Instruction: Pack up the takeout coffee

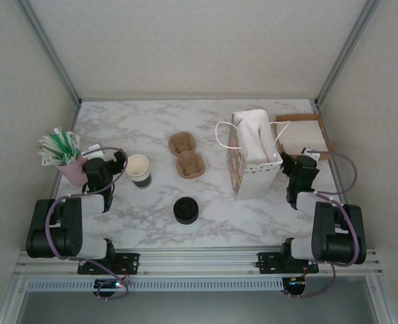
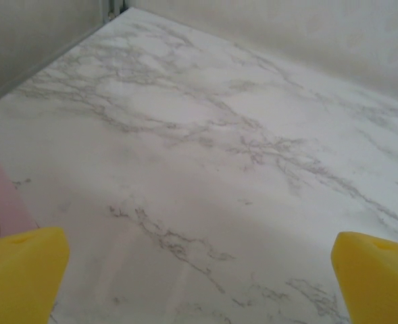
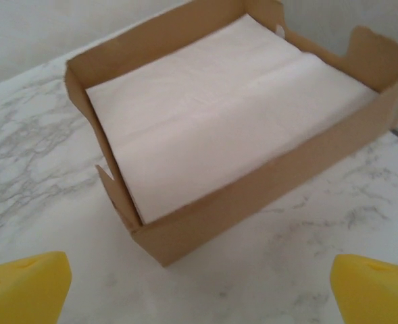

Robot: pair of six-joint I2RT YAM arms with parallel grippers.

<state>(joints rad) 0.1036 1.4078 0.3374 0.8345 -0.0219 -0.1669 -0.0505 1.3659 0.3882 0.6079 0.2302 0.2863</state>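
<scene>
From overhead, a stack of lidless, dark-walled paper cups (image 1: 139, 170) stands just beside the left gripper (image 1: 119, 160). A low black lid (image 1: 186, 210) sits apart, front centre; whether a cup is beneath, I cannot tell. Left wrist: jaws spread wide over bare marble table (image 2: 205, 135). Right wrist: the right gripper (image 3: 199, 283) gapes too, with napkins (image 3: 212, 115) in a cardboard box (image 3: 253, 202) ahead.

Tabletop (image 1: 151, 128): marble-patterned, smooth, faint sheen. Tray (image 3: 253, 196) at centre frame: brown cardboard, matt, raw cut edges, holding soft matt white paper napkins (image 3: 212, 115). Fingertips (image 3: 23, 287) of the right gripper (image 3: 199, 293), lower corners: yellow, matt, plastic-like.
</scene>
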